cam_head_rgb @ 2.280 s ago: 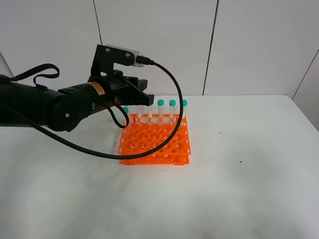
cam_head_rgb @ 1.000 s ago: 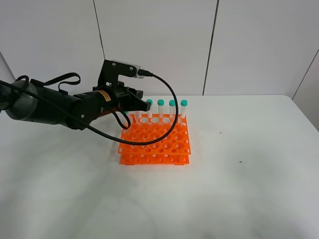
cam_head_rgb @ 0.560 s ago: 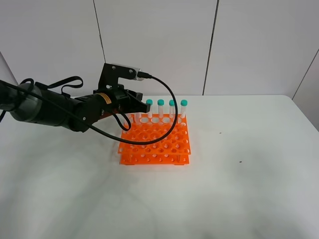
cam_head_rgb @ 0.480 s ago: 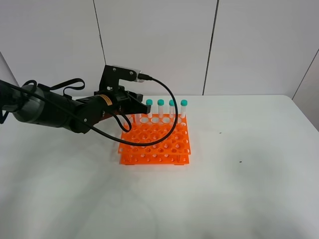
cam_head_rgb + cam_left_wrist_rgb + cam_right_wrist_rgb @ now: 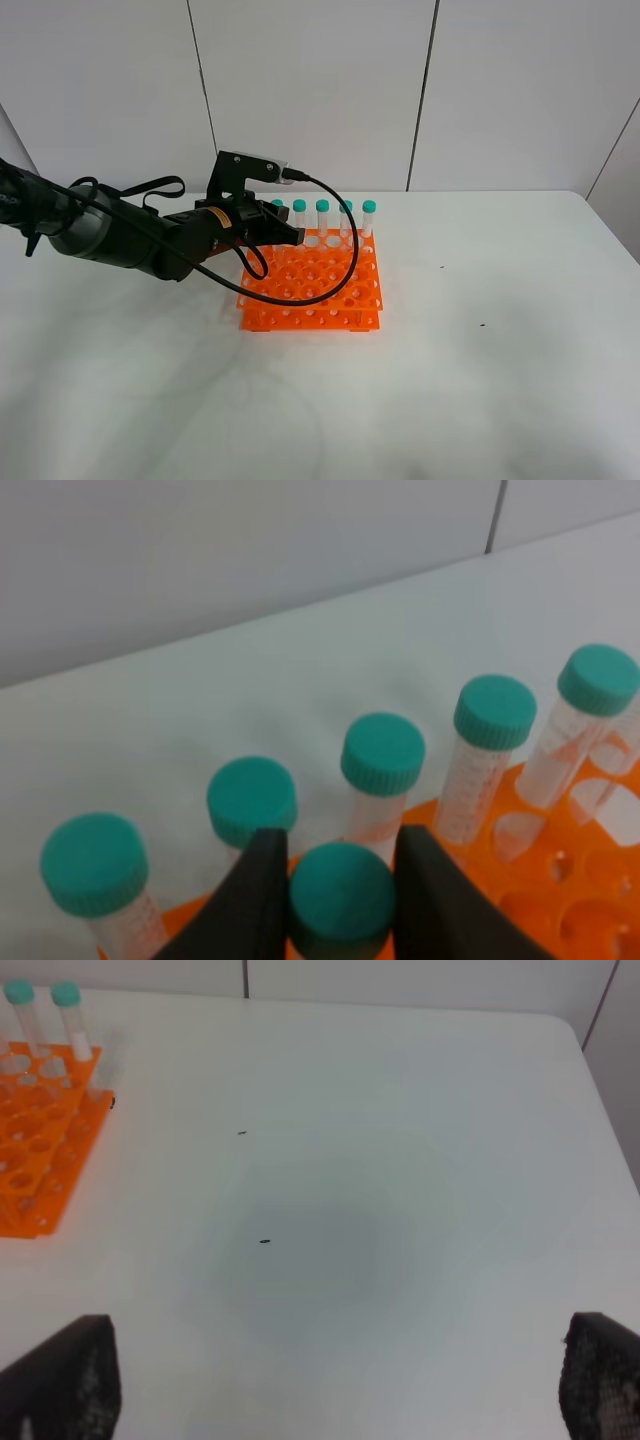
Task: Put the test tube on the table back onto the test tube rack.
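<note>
Test tube [image 5: 342,892] pinched by its teal cap between the left fingers [image 5: 262,900], long axis seemingly upright and running down away from them toward the orange test tube rack [image 5: 312,285], though tip and chosen hole hidden from view. Beyond the fingers, a row of capped tubes [image 5: 381,755] standing in the rack's far holes, just past the held one; white tabletop [image 5: 480,380] below all. Right fingers [image 5: 92,1375] spread wide, well apart from the rack, so the left arm clearly nearer for the lowering.
</note>
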`<state>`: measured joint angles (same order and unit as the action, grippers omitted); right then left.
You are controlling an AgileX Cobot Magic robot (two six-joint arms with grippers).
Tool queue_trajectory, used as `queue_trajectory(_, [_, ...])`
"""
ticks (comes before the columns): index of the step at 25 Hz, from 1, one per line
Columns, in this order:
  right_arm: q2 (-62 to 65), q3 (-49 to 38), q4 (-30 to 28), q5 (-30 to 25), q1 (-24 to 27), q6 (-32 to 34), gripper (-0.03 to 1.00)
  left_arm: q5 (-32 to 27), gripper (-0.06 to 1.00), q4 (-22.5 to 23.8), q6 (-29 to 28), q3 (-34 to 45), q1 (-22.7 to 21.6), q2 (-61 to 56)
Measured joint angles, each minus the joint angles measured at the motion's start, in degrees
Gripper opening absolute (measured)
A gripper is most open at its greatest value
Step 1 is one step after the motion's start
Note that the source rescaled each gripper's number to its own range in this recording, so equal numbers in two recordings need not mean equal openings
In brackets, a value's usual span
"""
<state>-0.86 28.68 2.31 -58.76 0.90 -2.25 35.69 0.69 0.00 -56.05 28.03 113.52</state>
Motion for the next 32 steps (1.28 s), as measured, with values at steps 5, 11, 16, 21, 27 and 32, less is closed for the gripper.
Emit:
queue_trajectory(5, [0.00,0.00,0.00,0.00,0.00,0.00,0.98,0.42,0.00,0.00,-1.49,-0.01,-0.04,1.26])
queue_trajectory(11, [0.00,0.00,0.00,0.00,0.00,0.00,0.98,0.72,0.00,-0.05,-2.13,-0.01,-0.11,1.60])
queue_trajectory(16, [0.00,0.00,0.00,0.00,0.00,0.00,0.98,0.79,0.00,-0.05,-2.19,-0.01,-0.11,1.67])
queue_trajectory(21, [0.00,0.00,0.00,0.00,0.00,0.00,0.98,0.83,0.02,-0.05,-2.25,-0.01,-0.11,1.67])
queue_trajectory(27, [0.00,0.00,0.00,0.00,0.00,0.02,0.98,0.15,0.46,0.00,-2.25,-0.01,-0.11,1.32])
queue_trajectory(32, [0.00,0.00,0.00,0.00,0.00,0.02,0.98,-0.78,0.52,0.05,-2.27,-0.01,-0.11,-2.55])
